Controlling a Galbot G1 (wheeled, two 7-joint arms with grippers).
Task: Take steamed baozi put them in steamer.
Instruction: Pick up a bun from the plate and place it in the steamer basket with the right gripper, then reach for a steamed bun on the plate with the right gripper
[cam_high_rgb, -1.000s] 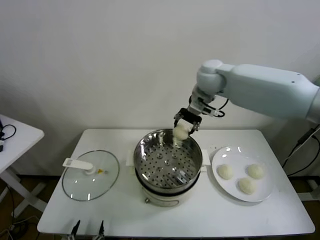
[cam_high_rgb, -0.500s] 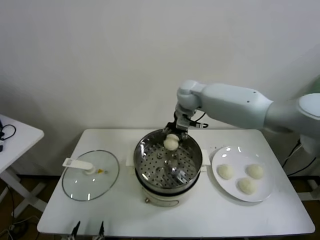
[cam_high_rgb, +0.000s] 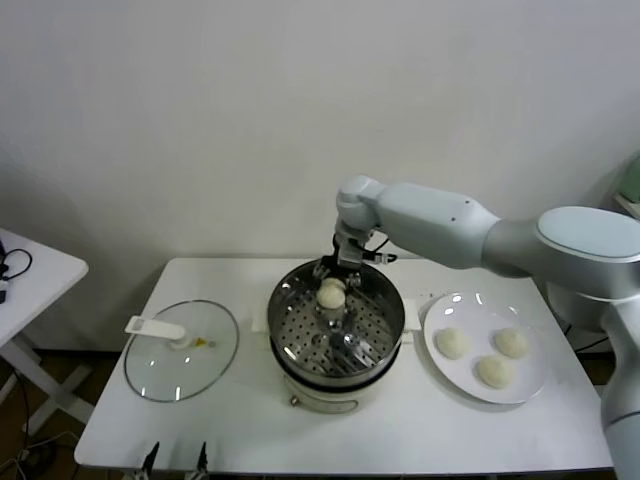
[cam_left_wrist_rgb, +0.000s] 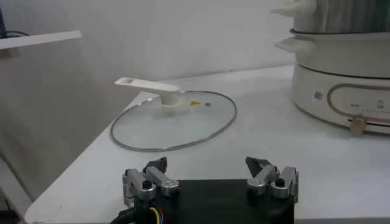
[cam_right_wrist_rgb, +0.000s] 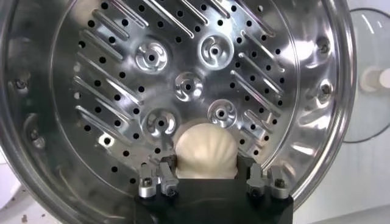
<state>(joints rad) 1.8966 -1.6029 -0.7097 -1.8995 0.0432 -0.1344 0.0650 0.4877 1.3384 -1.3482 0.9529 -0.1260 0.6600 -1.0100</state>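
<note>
A: Right gripper (cam_high_rgb: 333, 287) now sits inside the round shiny stainless-steel steamer basket (cam_high_rgb: 386, 322), fingers pinching a small round cream-white dough bun (cam_high_rgb: 331, 295). A second ago it was up at the rim, about 1 o'clock; it has come in and down toward the far side of the perforated floor, near 12.

B: Bun released?

A: No. Right wrist view shows the bun (cam_right_wrist_rgb: 205, 150) clamped between both fingers (cam_right_wrist_rgb: 164, 176), hanging just above the floor. My read: lowering nearly done, letting go is next.

B: Rest of them?

A: Three more cream-white buns (cam_high_rgb: 451, 343) unchanged on the flat white plate (cam_high_rgb: 530, 383), 3 o'clock of the steamer. Glass lid with white handle (cam_high_rgb: 180, 348) at 9 o'clock, same spot.

B: Left arm?

A: Left gripper (cam_left_wrist_rgb: 210, 178) parked low at the table's near edge, fingers spread, holding nothing.
</note>
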